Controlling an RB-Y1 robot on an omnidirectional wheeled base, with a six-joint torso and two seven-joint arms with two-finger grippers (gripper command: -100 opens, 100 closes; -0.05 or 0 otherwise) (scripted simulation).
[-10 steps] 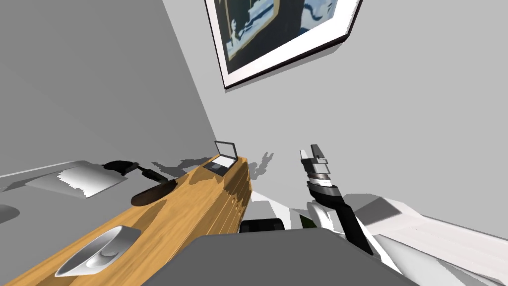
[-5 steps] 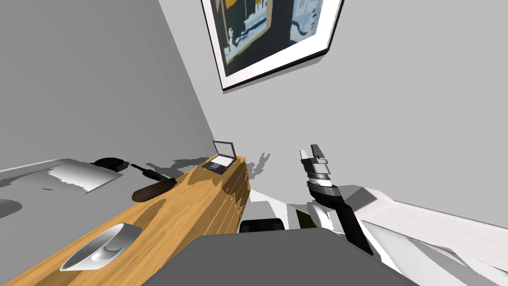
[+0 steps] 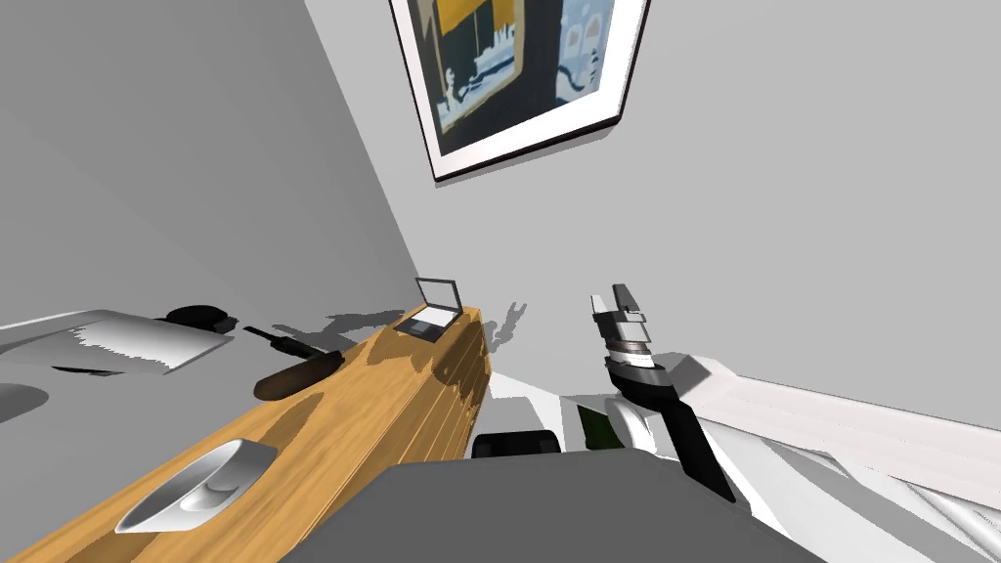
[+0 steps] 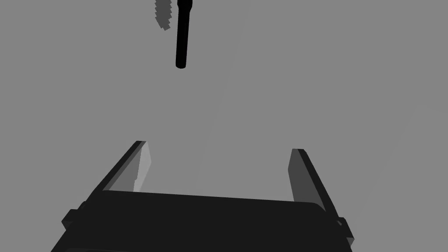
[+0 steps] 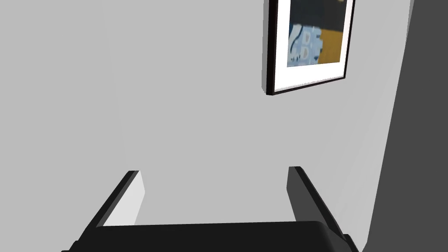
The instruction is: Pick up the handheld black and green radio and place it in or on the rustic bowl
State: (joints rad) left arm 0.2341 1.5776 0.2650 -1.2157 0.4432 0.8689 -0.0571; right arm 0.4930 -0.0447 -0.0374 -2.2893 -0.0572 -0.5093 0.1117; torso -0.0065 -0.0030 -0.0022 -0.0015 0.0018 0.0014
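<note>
Above my chest, my right gripper [image 3: 610,299] points up, fingers spread and empty; my left gripper [image 4: 218,146] is spread too, facing flat grey. The radio [image 3: 592,426] may be the dark green patch beside my right forearm [image 3: 674,425], mostly hidden. The grey bowl [image 3: 195,486] sits near left on the wooden table [image 3: 391,391]. Best confirm the radio before reaching.

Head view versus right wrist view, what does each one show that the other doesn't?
Head view: a wooden table bearing a grey bowl and an open laptop, with a dark oblong object at its edge. Right wrist view: the fingers of the right tool from behind, standing open. Both: that tool and the framed picture on the wall.
</note>
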